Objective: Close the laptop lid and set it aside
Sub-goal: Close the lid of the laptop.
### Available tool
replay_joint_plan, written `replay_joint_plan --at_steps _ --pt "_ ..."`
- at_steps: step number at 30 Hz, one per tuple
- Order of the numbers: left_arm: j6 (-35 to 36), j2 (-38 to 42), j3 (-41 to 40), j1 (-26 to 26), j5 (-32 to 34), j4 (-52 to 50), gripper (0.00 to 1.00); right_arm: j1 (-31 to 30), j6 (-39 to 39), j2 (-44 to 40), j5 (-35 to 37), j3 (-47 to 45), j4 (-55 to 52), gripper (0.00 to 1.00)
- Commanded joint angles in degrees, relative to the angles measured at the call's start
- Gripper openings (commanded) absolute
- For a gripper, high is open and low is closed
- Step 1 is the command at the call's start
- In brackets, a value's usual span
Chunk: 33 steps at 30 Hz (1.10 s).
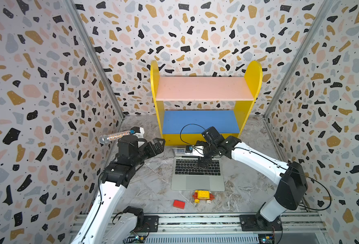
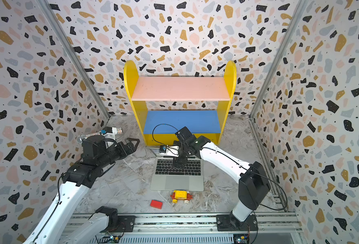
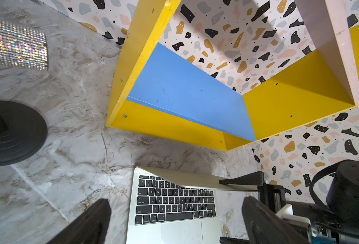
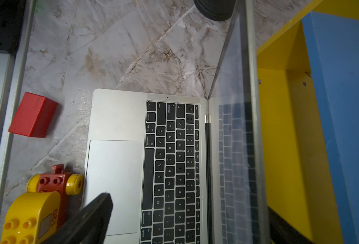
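laptop: open at the centre of the table, keyboard toward the near side, hinge at the far side. laptop lid: about upright, its back facing the yellow shelf unit close behind.

right gripper: over the lid's top edge, near its middle. jaws spread wide and straddling the lid, one finger on the keyboard side, one behind the lid. contact with the lid cannot be confirmed; nothing is pinched.

left gripper: above bare table, just left of the lid's far left corner, apart from the laptop. jaws spread wide, holding nothing.

edges: the laptop's near edge sits just beside a yellow toy car. a red block lies nearer and to the car's left, apart from the laptop. the far edge is close to the shelf unit's base, with little gap. a rhinestone microphone on a round-based stand occupies the far left.

open room: bare table along the laptop's left side up to the left arm, and along its right side toward the right wall, beneath the right arm.
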<state>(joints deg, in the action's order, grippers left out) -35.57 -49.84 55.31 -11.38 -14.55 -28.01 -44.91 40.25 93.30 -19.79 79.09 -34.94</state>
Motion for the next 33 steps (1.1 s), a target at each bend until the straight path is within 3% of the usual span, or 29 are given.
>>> replay_joint_plan --at_steps 1,33 --pt "0.1 0.1 -0.6 0.1 -0.6 2.3 1.00 -1.6 -2.0 -0.3 -3.9 -2.3 -5.0 1.00" --pt "-0.1 0.4 -0.8 0.2 -0.7 2.4 1.00 -4.5 -7.3 -0.7 -4.6 -8.3 -2.4 1.00"
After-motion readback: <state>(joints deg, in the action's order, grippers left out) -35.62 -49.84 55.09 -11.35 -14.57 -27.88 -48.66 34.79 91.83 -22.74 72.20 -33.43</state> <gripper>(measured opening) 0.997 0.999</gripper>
